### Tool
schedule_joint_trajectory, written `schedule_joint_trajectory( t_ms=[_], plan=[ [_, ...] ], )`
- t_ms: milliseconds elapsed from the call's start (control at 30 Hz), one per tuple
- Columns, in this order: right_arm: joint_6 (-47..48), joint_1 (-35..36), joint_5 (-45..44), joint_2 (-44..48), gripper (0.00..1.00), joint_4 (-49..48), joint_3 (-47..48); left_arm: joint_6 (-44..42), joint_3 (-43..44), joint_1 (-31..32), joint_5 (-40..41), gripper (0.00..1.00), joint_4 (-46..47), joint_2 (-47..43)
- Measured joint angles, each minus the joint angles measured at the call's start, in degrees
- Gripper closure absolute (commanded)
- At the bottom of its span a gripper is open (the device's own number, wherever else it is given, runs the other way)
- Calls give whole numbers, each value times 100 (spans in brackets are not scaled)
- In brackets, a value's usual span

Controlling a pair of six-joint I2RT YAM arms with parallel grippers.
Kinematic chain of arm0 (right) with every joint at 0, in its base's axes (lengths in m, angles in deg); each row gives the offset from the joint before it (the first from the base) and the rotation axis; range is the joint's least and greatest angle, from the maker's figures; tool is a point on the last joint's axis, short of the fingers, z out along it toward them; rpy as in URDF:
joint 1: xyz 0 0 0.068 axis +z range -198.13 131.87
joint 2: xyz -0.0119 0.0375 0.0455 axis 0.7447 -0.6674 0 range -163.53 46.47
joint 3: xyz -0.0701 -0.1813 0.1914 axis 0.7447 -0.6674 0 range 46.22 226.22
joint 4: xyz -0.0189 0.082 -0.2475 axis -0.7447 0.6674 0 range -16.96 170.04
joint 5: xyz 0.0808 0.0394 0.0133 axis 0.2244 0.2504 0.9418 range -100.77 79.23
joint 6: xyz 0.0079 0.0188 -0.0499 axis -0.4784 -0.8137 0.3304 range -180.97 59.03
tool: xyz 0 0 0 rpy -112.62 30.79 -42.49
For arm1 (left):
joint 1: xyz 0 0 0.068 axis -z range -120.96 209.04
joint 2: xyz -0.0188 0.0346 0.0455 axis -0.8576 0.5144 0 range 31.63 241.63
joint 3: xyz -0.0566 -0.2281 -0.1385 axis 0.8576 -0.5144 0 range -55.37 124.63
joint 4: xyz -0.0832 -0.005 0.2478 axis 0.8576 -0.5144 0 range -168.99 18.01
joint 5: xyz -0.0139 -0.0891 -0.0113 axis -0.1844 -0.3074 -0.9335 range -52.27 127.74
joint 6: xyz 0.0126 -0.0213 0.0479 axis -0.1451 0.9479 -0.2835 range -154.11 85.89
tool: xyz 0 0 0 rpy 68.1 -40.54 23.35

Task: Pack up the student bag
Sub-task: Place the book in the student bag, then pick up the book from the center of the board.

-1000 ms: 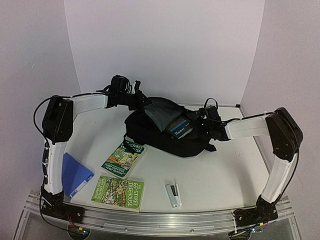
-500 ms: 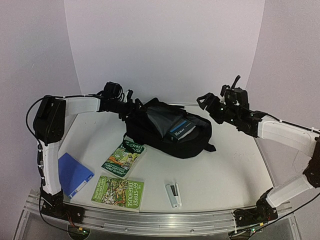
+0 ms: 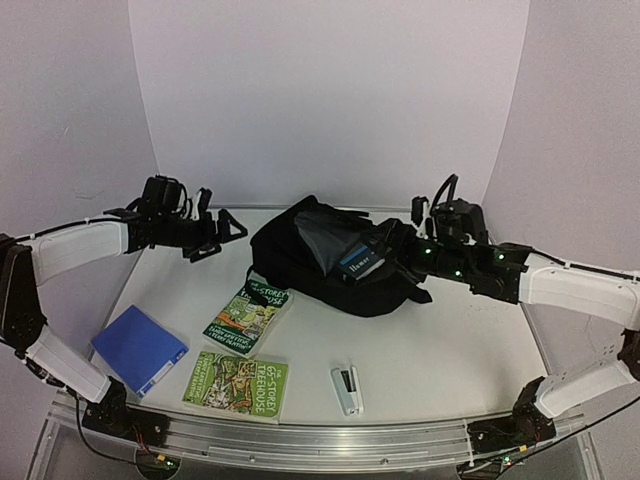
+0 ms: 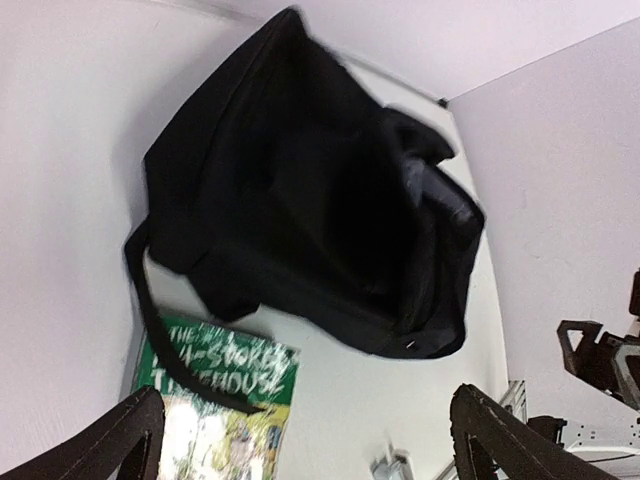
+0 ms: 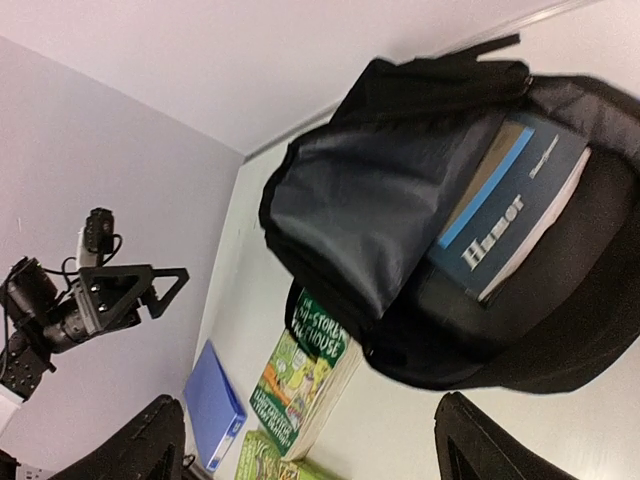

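Observation:
The student bag (image 3: 300, 262), a large black backpack, lies at the back middle of the table with its mouth gaping and grey lining showing. A dark blue book (image 3: 360, 258) sticks out of the opening. My left gripper (image 3: 218, 237) hangs open and empty to the left of the bag, clear of it. My right gripper (image 3: 398, 255) is open and empty, hovering over the bag's right side. The left wrist view shows the bag (image 4: 300, 200) beyond the spread fingers of that gripper (image 4: 305, 440). From the right wrist, the bag (image 5: 370, 210) and blue book (image 5: 510, 215) lie ahead of the gripper (image 5: 310, 440).
A green Treehouse book (image 3: 248, 313) lies against the bag's front left, and a second one (image 3: 237, 385) sits near the front edge. A blue folder (image 3: 140, 348) is at the front left, a stapler (image 3: 348, 388) at the front middle. White walls close in behind.
Both grippers have let go of the bag's opening and opened wide. The left arm has swung away to the left. The right arm lifted off, then came back over the bag's right side.

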Motion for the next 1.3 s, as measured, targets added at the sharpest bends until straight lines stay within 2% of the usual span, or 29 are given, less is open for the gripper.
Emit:
schedule_joint_trajectory(
  t_ms=[133, 267, 433, 700, 1067, 1300],
  plan=[
    [-354, 501, -56, -473, 15, -212, -81, 236, -952, -88, -1, 0, -28, -4],
    [-713, 876, -119, -1072, 17, -375, -89, 363, -1360, -105, -48, 0, 47, 50],
    [-1047, 1269, -167, -1947, 25, -578, 16, 366, -1463, -109, -52, 0, 268, 303],
    [-1370, 1573, -256, -2957, 28, -767, 541, 182, -1483, -127, -117, 0, 465, 919],
    [-1537, 1570, -277, -3685, 28, -966, 1015, 48, -1521, -51, -794, 4, 1036, 1281],
    [-1726, 1567, -204, -3705, 28, -1095, 915, 46, -1574, 473, -1021, 4, 1113, 1284]
  ],
)
